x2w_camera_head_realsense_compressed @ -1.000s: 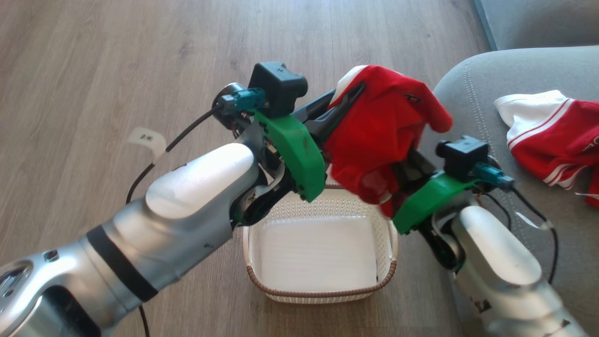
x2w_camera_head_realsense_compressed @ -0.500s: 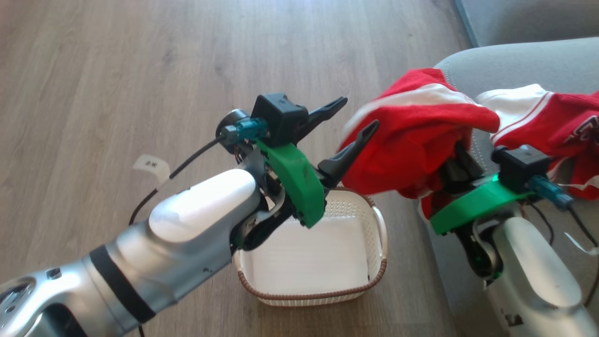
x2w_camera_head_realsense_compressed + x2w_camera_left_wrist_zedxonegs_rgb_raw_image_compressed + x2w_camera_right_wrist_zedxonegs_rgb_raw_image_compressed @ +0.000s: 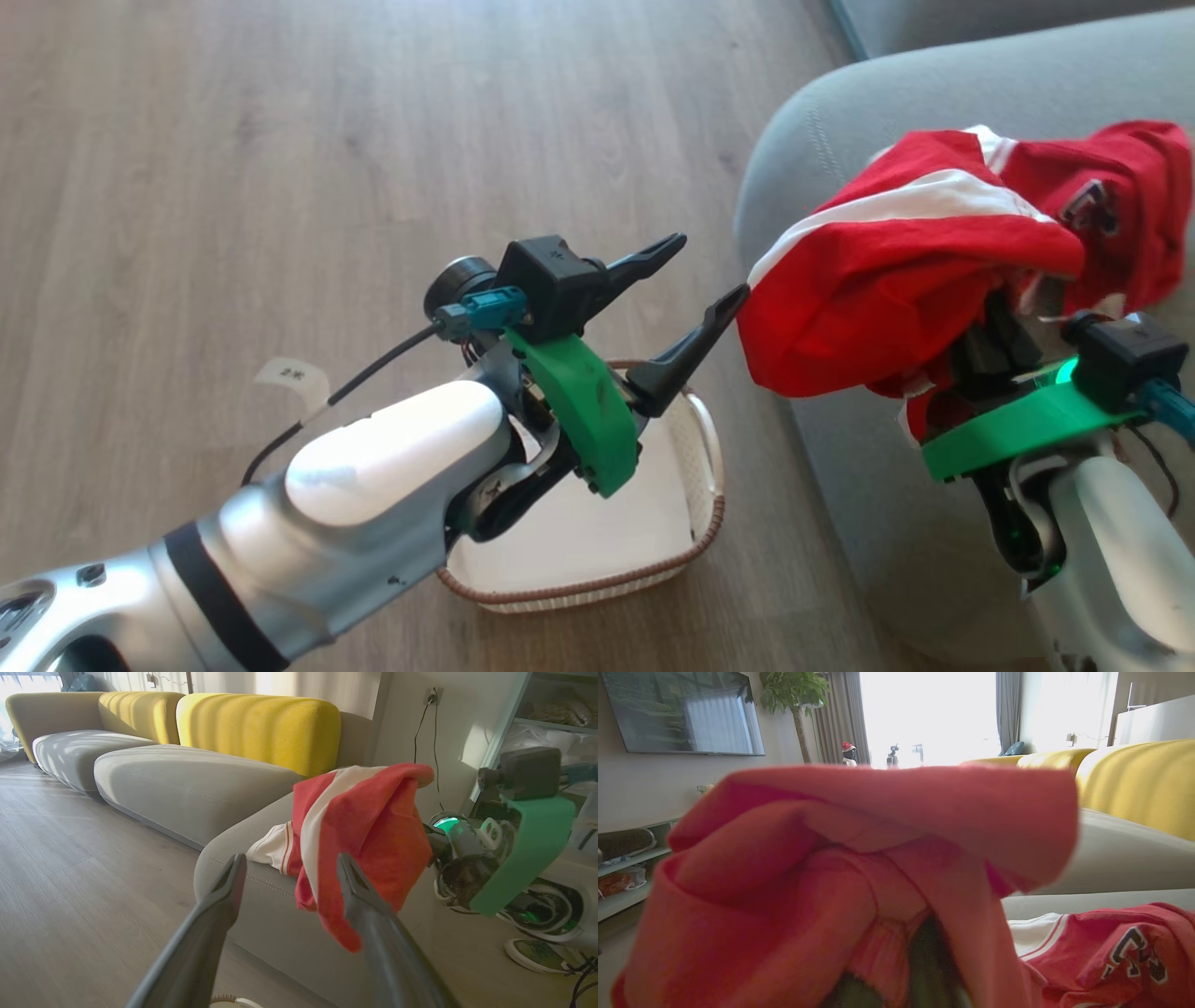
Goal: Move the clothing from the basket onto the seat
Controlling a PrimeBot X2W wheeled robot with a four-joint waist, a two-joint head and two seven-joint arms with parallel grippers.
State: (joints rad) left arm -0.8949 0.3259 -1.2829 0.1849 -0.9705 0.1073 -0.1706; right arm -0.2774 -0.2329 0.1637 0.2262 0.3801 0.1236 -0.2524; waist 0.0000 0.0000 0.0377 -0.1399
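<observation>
Red garment (image 3: 896, 280), bunched with a white stripe across the top, hangs over the right gripper (image 3: 985, 331), which is clenched in its folds. It's held at 3 o'clock above the seat (image 3: 822, 149) edge, likely to clear the cushion before the drop. Second garment (image 3: 1111, 952), letter mark up, lies on the seat just behind. Left gripper (image 3: 711, 268) is spread wide with nothing in it, above the basket (image 3: 709, 523) at 6 o'clock. No clothing shows in the basket.

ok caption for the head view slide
Right gripper holds a red garment over the grey seat; open left gripper hovers above the basket.
</observation>
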